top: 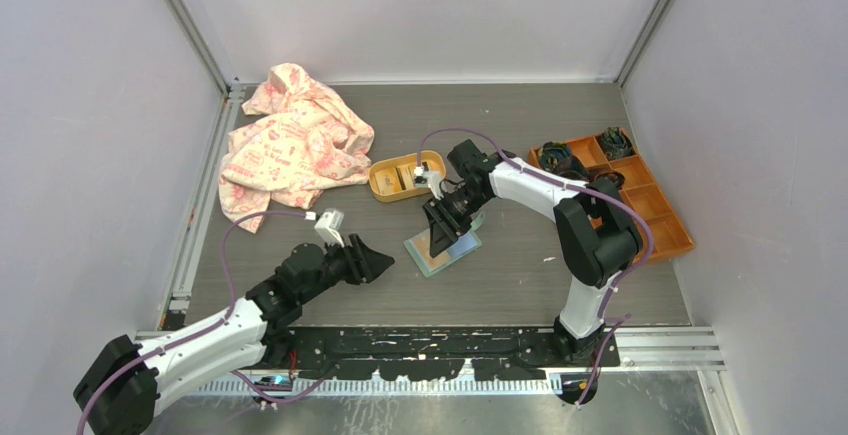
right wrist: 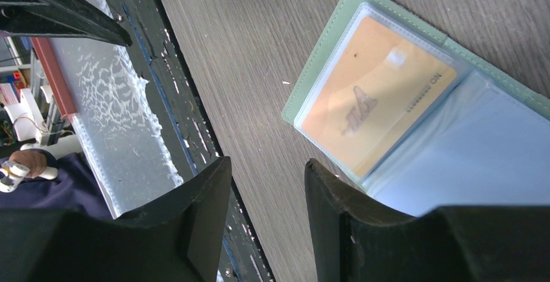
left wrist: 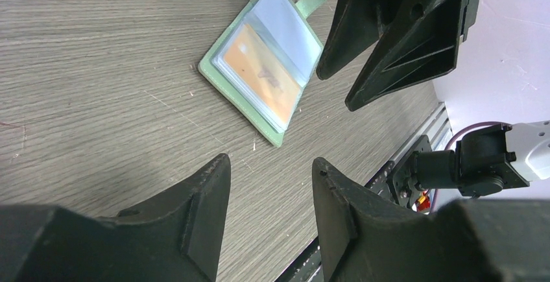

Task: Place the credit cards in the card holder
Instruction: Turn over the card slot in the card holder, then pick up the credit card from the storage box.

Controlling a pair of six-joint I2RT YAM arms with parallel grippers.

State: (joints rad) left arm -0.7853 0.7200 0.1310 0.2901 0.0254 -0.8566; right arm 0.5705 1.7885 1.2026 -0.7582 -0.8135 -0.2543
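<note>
Right gripper (right wrist: 266, 165), jaws parted, empty, is hovering over the open card holder (right wrist: 317, 68) lying diagonally; left gripper (left wrist: 269, 165), likewise parted and empty, is sitting farther off.

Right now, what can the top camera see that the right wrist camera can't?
Only the top camera shows the pink cloth, the yellow tray and the orange box. Only the right wrist camera shows the dark logo and small print on the beige-gold card. Both show the green card holder lying open on the table.
</note>
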